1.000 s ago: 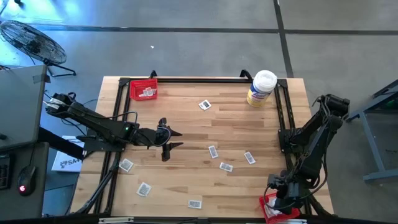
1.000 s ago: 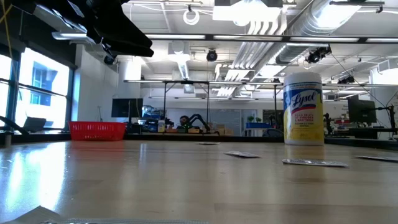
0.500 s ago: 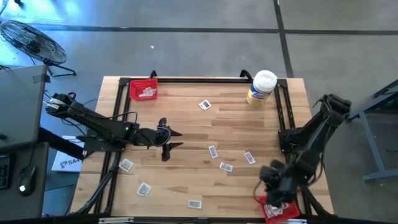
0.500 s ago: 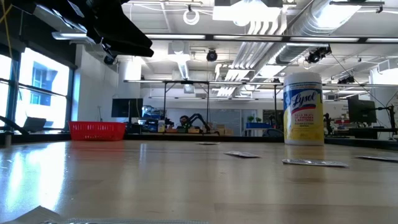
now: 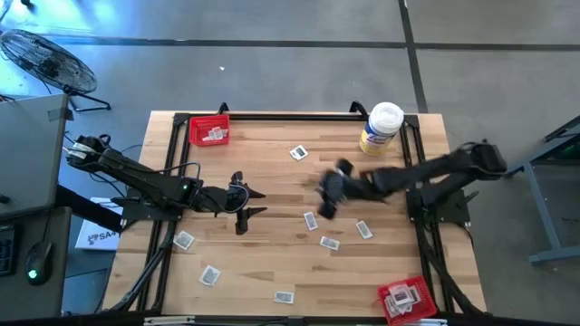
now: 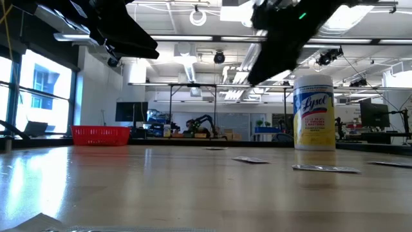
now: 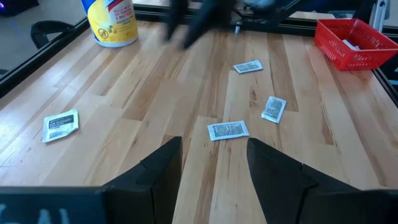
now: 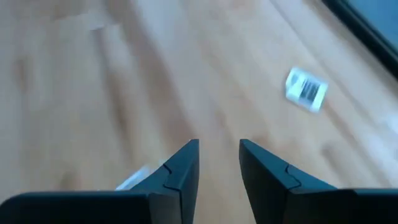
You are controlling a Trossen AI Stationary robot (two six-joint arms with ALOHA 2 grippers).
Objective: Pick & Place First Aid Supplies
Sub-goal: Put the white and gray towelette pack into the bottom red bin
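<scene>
Several first aid supplies lie scattered on the wooden table as small white packets, among them one [image 5: 311, 220] in the middle, one [image 5: 298, 153] farther back and one [image 5: 210, 274] at the front left. My right gripper [image 5: 328, 201] hangs above the middle of the table, close to the middle packet. It is open [image 8: 219, 163] with nothing between its fingers, and a packet [image 8: 306, 88] lies ahead of it. My left gripper [image 5: 258, 203] waits left of centre, open [image 7: 214, 165] and empty, with a packet [image 7: 228, 129] just in front.
A red tray [image 5: 209, 131] with packets stands at the back left corner. Another red tray [image 5: 405, 299] with packets sits at the front right. A white-lidded yellow-labelled tub [image 5: 381, 129] stands at the back right. A black frame [image 5: 272, 116] runs round the table edges.
My right arm has swung from the front right red tray to the middle of the table, and its fingers have opened. The left arm has not moved.
</scene>
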